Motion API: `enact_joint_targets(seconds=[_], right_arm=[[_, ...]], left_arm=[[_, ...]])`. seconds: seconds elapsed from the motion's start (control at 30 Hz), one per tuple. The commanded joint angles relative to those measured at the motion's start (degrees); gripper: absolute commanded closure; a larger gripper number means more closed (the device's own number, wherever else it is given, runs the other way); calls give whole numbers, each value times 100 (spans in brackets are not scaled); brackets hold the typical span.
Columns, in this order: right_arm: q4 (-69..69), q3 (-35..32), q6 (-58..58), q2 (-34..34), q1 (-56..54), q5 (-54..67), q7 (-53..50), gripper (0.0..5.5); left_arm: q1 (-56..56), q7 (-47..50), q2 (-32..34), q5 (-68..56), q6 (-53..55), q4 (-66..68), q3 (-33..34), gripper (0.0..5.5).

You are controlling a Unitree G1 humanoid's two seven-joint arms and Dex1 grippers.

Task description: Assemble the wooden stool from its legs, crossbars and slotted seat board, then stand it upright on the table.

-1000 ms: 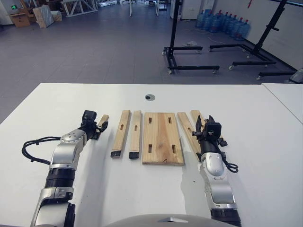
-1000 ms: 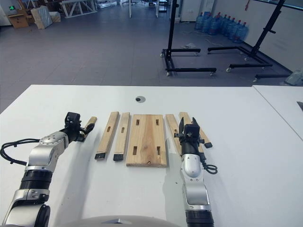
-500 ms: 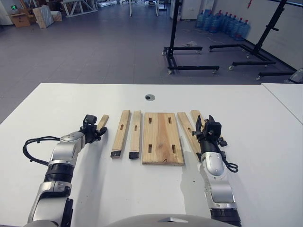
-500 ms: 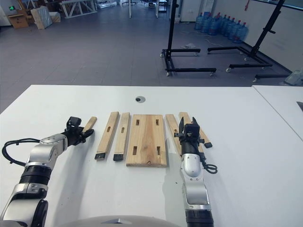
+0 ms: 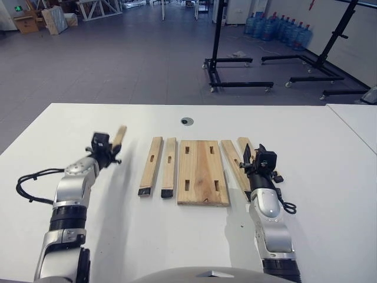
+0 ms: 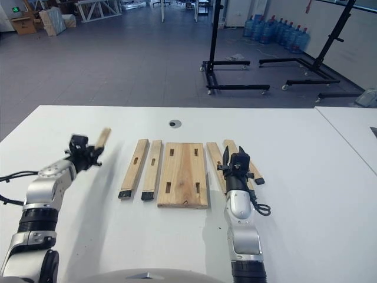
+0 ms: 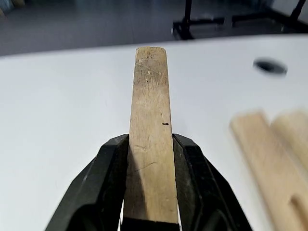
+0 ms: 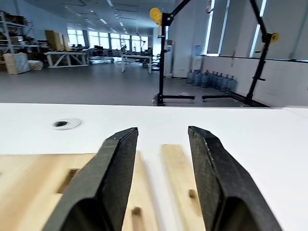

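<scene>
The left claw (image 5: 101,151) is closed on a short wooden crossbar (image 5: 119,135), out over the left part of the white table (image 5: 330,177), well apart from the other pieces. In the left wrist view its two black fingers (image 7: 113,159) press against the bar's long edges. The bar's gripped end is buried between them, and its free end tilts up away from the claw.

The slotted seat board (image 5: 202,171) lies flat at the middle of the table, with four slots showing. Just left of it lie two legs (image 5: 151,165) (image 5: 168,165), side by side, with dark tips at their near ends. Just right of the board lie two more wooden strips (image 5: 234,160) (image 5: 244,145), partly covered by the right claw (image 6: 235,159), the outer one's dark near end showing to its right.

The right claw stands open above those strips, its fingers (image 8: 120,163) spread. They do not touch the wood.

Behind the board a small round grommet (image 5: 187,121) sits in the tabletop.
</scene>
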Motion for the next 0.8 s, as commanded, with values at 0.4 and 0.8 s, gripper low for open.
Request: enact_joint_targets(seconds=[0.4,0.8], right_arm=[[-1671,-918,3060,-92,-1219,8099,-157,360],[-1396,-541,2973,-323,-1233,8172,-433,360]], left_arm=[[613,-1692,-362,-617,-603,-2926,-2008,423],[700,-1943,-286,-809,-479,-3192,-2311,423]])
